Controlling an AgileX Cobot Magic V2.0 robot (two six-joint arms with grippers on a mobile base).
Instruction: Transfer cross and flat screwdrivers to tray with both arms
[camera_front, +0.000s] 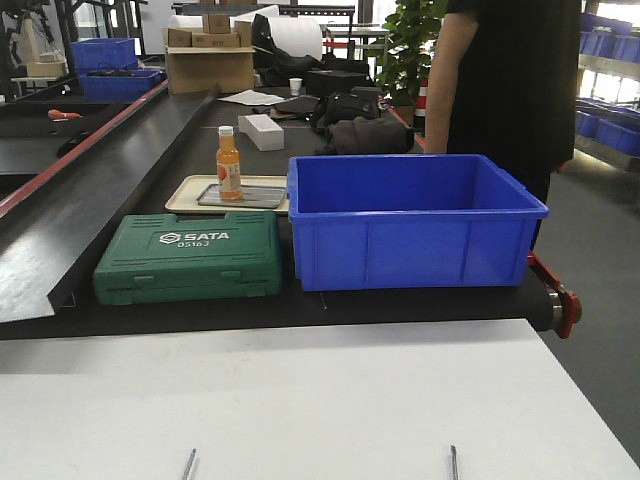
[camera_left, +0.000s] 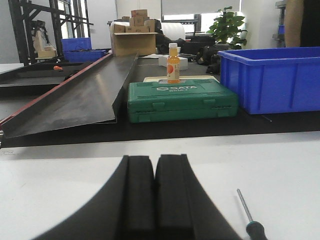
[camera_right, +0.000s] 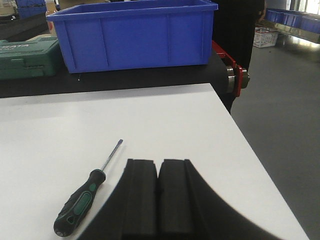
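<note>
Two screwdrivers lie on the white table. One (camera_left: 248, 216), a thin steel shaft running into a dark handle, rests just right of my left gripper (camera_left: 155, 159), which is shut with nothing in it. The other (camera_right: 84, 199), black-handled with green bands and a tip that looks flat, lies just left of my right gripper (camera_right: 159, 162), also shut and empty. In the front view only the two shaft ends show, the left shaft (camera_front: 189, 463) and the right shaft (camera_front: 453, 462). The grey metal tray (camera_front: 262, 198) sits on a cream tray beyond the table. Neither gripper shows in the front view.
An orange bottle (camera_front: 229, 163) stands on the grey tray. A green SATA tool case (camera_front: 190, 257) and a deep blue bin (camera_front: 415, 220) sit on the black belt between table and tray. A person (camera_front: 500, 80) stands at the back right. The table's right edge (camera_right: 250, 165) is close.
</note>
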